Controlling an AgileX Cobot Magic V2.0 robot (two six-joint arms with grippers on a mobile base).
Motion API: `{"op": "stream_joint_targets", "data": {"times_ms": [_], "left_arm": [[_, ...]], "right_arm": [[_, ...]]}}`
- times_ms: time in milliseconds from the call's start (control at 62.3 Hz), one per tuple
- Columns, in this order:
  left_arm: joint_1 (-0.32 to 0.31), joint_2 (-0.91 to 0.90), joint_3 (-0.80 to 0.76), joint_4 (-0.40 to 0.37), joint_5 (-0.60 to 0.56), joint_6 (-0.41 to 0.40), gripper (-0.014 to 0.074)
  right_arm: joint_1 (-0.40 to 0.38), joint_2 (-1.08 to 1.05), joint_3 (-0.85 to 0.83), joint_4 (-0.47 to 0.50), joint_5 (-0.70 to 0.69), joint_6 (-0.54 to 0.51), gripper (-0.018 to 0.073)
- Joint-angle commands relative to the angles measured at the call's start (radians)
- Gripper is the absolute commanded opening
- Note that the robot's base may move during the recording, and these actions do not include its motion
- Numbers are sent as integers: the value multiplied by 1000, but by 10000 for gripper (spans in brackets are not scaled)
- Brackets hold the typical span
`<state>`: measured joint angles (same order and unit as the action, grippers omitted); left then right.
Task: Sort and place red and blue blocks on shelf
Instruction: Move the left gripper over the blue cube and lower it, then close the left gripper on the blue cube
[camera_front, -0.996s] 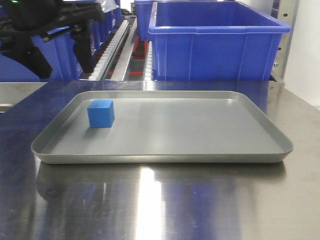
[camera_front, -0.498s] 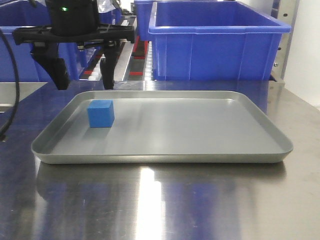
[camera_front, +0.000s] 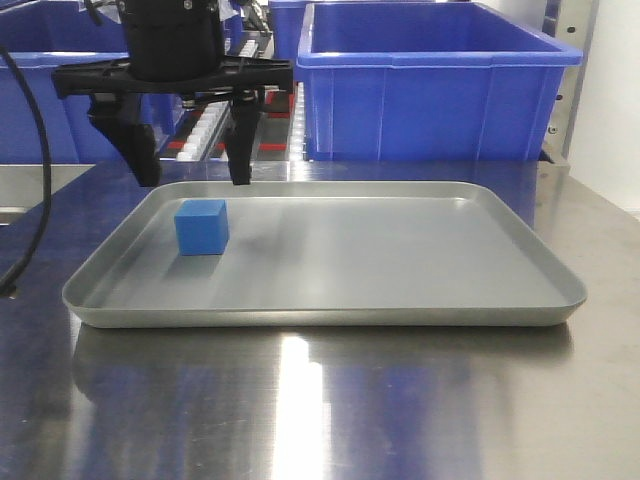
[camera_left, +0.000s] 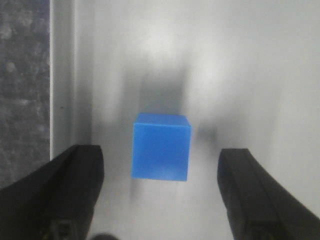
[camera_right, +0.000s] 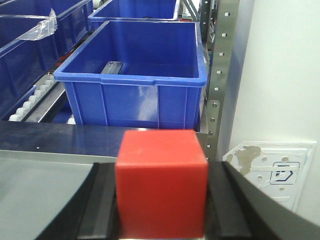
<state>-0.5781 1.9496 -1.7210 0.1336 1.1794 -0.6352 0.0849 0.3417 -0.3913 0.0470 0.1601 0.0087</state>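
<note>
The blue block (camera_front: 201, 227) rests in the left part of a grey tray (camera_front: 400, 312). Just above and slightly behind it hangs my left gripper (camera_front: 193, 178), open and pointing down. In the left wrist view the blue block (camera_left: 161, 146) lies between the two spread black fingers (camera_left: 75, 180) of my left gripper (camera_left: 161, 152), touching neither. The red block (camera_right: 161, 182) is clamped in my right gripper (camera_right: 162, 172), which is shut on it. The shelf (camera_right: 219, 75), with its steel uprights and roller tracks (camera_front: 275, 100), stands behind the tray.
A large blue bin (camera_front: 430, 90) sits on the shelf behind the tray, and the same bin (camera_right: 135, 100) shows in the right wrist view. More blue bins (camera_front: 40, 110) are at the back left. The tray lies on a reflective steel table (camera_front: 320, 400).
My left gripper has swung in from the upper left, turned to point downward, and come lower and to the right, over the blue block. The block has not moved.
</note>
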Motion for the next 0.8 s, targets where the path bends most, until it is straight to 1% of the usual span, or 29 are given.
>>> {"op": "stream_joint_targets", "data": {"times_ms": [0, 177, 305, 787], "left_arm": [[-4, -43, -34, 7, -19, -10, 514], [-4, -32, -34, 12, -21, -3, 514], [-4, -11, -34, 10, -21, 21, 514], [1, 29, -32, 5, -45, 21, 513]], "right_arm": [[-8, 6, -29, 1, -81, -9, 44], [-8, 6, -29, 1, -81, -9, 44], [-8, 6, -29, 1, -81, -9, 44], [-8, 6, -29, 1, -80, -9, 44]]}}
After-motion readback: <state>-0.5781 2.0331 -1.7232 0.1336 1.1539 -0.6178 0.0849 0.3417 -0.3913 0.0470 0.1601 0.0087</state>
